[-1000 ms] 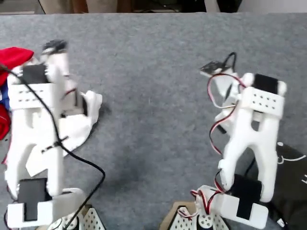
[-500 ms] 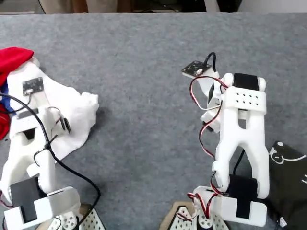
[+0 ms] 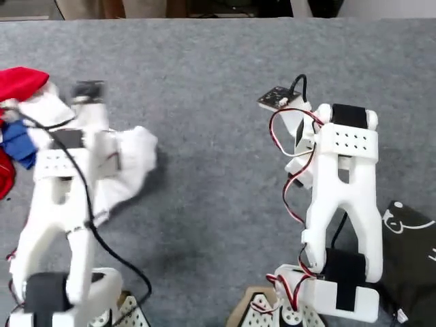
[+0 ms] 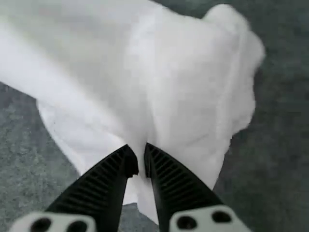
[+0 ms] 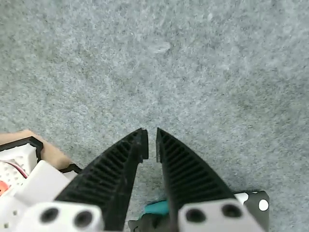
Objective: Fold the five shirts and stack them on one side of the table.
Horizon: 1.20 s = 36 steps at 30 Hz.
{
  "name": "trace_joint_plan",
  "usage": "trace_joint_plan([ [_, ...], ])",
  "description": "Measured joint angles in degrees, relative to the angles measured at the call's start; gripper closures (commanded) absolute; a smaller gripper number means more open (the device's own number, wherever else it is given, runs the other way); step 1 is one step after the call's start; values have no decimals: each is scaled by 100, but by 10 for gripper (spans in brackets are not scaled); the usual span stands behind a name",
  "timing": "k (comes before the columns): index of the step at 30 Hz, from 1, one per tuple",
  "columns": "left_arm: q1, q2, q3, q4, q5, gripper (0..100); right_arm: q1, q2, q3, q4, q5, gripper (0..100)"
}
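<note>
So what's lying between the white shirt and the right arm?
Nothing. The high view shows a bare stretch of grey table between the white shirt and the right arm.

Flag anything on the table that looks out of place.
The white shirt is bunched in a crumpled heap, pinched by the left gripper, not laid flat. A black shirt lies apart at the opposite side of the table.

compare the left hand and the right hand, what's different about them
The left hand pinches a bunched white shirt; the right hand holds nothing. The left hand has cloth beneath it; the right hand hangs over bare grey table. Both are black and ribbed, closed to a narrow gap.
</note>
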Motion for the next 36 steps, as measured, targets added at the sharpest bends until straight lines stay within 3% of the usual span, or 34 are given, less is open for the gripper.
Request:
trace_joint_plan([
  [8,3147,-677,-202,97,-158,981,299,0,0,-26,105,950],
  [11,3824,-615,-343,-70,-158,981,862,0,0,-26,440,950],
  [14,4070,-246,-589,-352,-123,979,1503,0,0,-26,826,948],
  [16,4132,141,-853,-554,105,956,1881,0,0,-26,1073,948],
  [20,4132,1152,-1714,-677,844,778,2321,0,0,-26,1327,947],
  [22,4097,1697,-2215,-475,1354,716,2356,0,0,-9,1345,947],
  [26,3587,2637,-3279,431,2585,708,2312,0,0,290,1363,947],
  [29,3015,3112,-3965,1266,2541,708,2004,-9,0,519,1363,947],
  [32,2382,3244,-4369,2127,2022,708,1521,-211,0,826,1380,947],
  [36,1459,3191,-4413,2532,1204,708,580,-905,0,1046,1380,947],
])
